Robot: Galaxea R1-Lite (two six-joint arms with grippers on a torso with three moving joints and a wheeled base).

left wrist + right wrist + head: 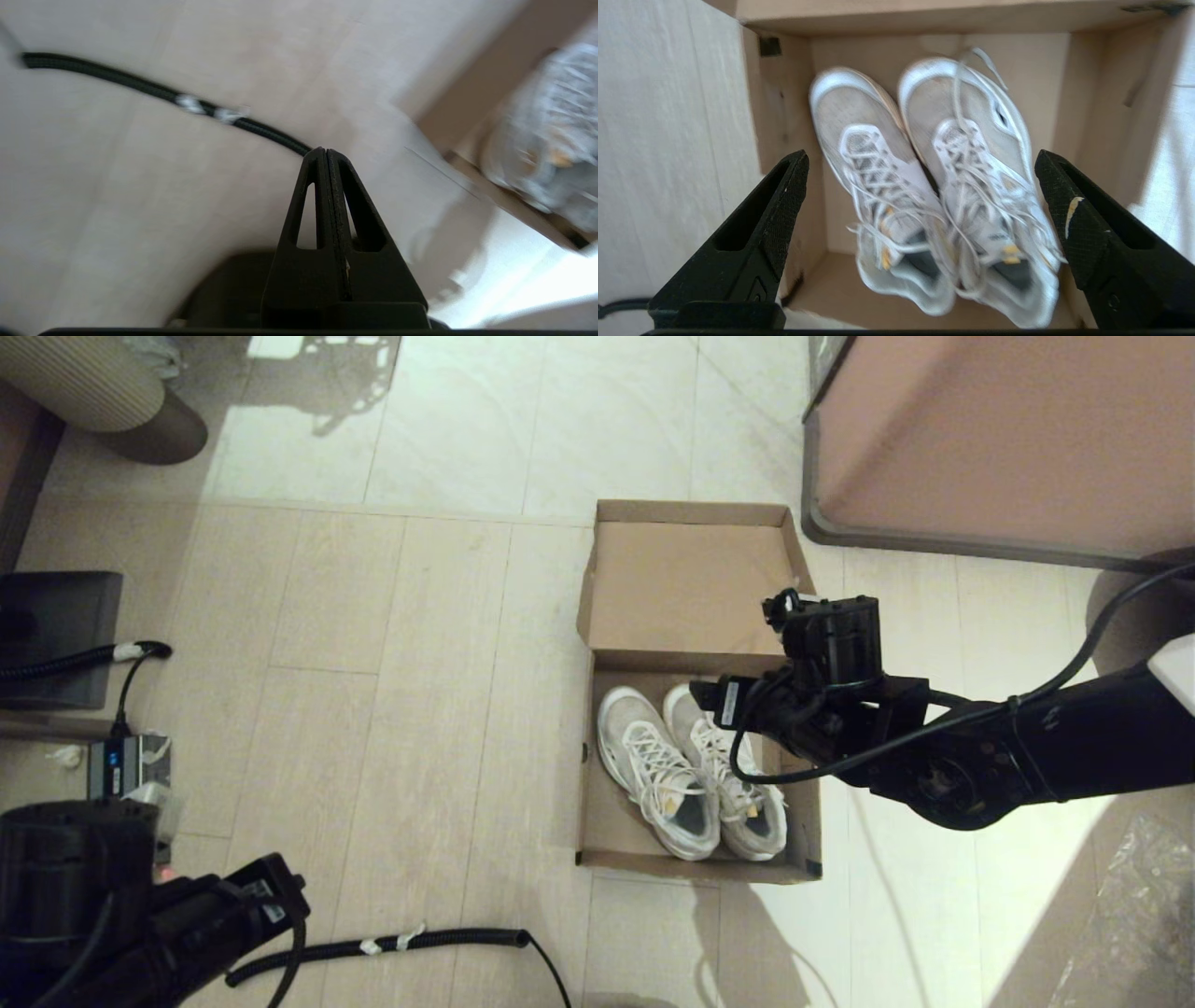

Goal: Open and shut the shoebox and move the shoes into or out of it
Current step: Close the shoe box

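Head view. The shoebox (597, 821) is lying open on the floor (373, 709), its lid (686, 588) folded back toward 12 o'clock. The shoes (686, 770) are sitting side by side inside it, toes pointing to about 11 o'clock and heels to about 5 o'clock, so their long axis is running roughly along the box's length. The right gripper (747, 705) is hanging over the box's far right part, above the toe of the right-hand shoe; its fingers are hidden here beneath the wrist. The left gripper (266, 887) is sitting low at 7 o'clock, well apart from the box, beside a cable (420, 943). The right arm is clearly the one nearer the box.

Left wrist view. The left gripper (327, 156) is showing its fingers pressed together with nothing between them, pointing at bare floor (117, 186) and the cable (140, 86). A box corner and part of a shoe are appearing only at the frame's edge, blurred.

Right wrist view. The right gripper (920, 177) is spread wide and holding nothing; its fingers (784, 196) are framing both shoes (934, 186), which are lying directly ahead and below, inside the shoebox (756, 102). This view is supplying what the head view is hiding: the open jaws and their line-up across the pair. The likely next move, a descent onto a shoe, appears to turn on that alignment.
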